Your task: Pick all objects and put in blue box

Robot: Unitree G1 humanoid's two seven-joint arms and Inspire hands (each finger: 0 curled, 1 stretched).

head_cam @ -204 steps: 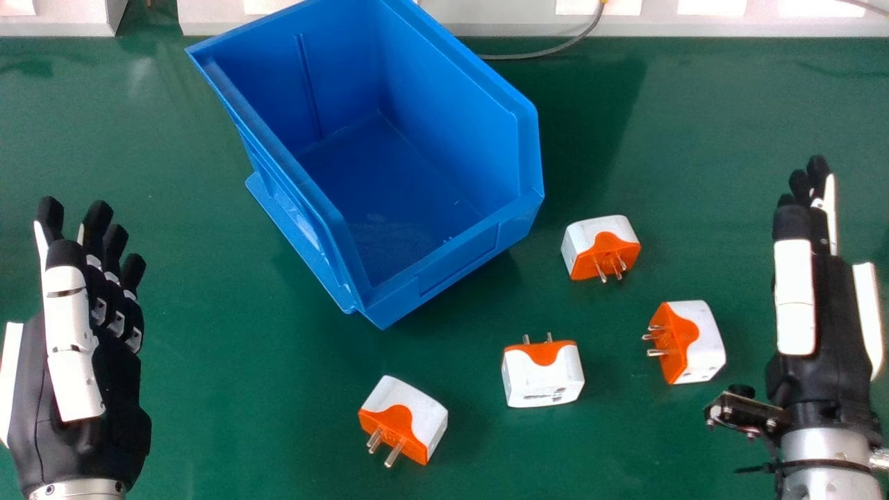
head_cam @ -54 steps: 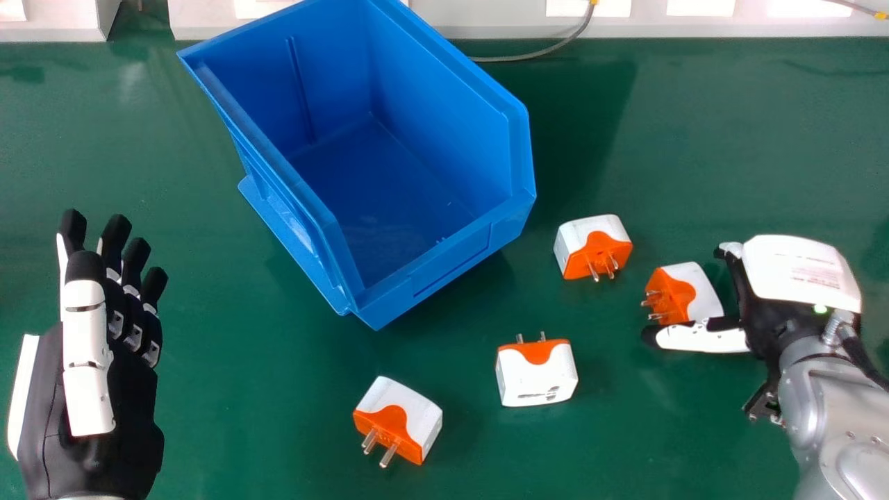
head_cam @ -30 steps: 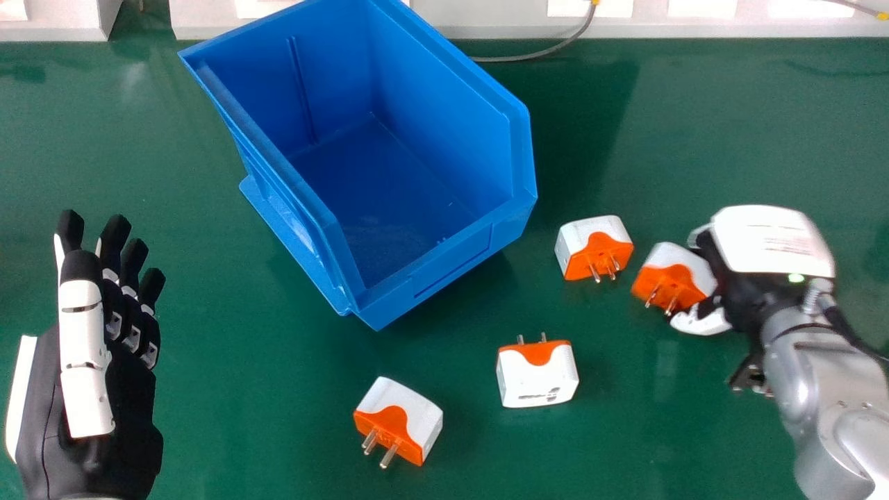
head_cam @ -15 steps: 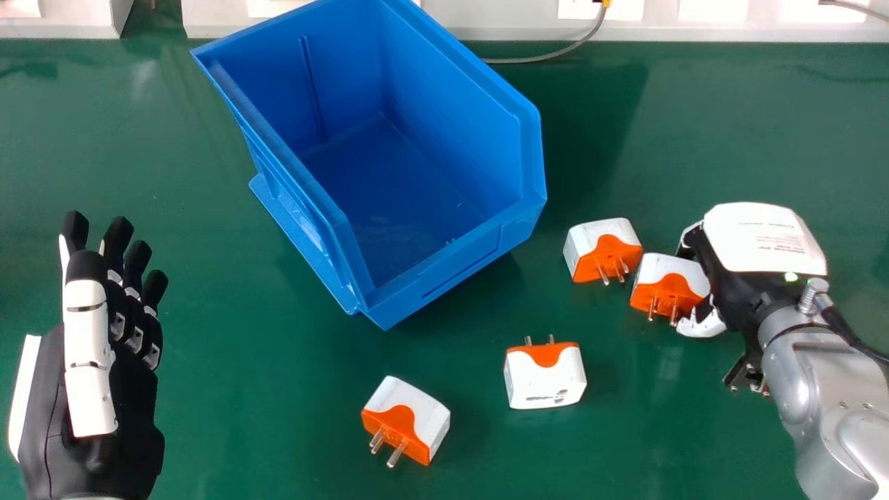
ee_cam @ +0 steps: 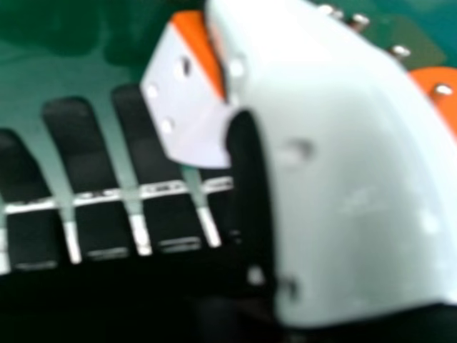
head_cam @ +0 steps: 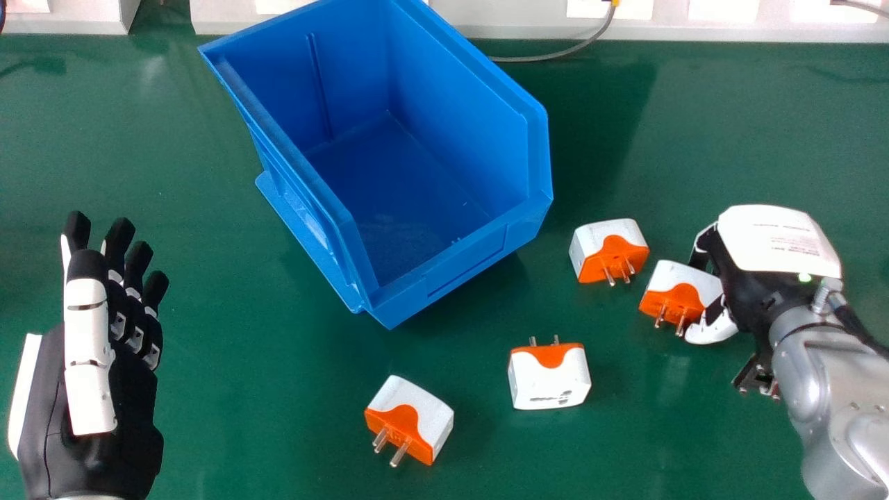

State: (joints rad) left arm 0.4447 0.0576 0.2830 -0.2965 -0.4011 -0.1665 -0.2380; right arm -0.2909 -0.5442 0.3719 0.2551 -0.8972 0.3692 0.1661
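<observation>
The robot's black-and-white right hand (head_cam: 778, 243) is grasping 1 boxy, white-and-orange plastic plug adapter (head_cam: 687, 278); its matching left hand (head_cam: 104, 455) is holding nothing, fingers straight.

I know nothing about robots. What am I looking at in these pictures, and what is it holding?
This is a humanoid robot at a green table. The wider picture looks down from its head; the close-up comes from a camera at its right hand, past its thumb. Its left hand is open, holding nothing. A blue box stands on the table with three loose plugs: one beside it, a middle one and a leftmost one. The right hand seems to pinch a fourth plug; I can't tell whether it is lifted.
</observation>
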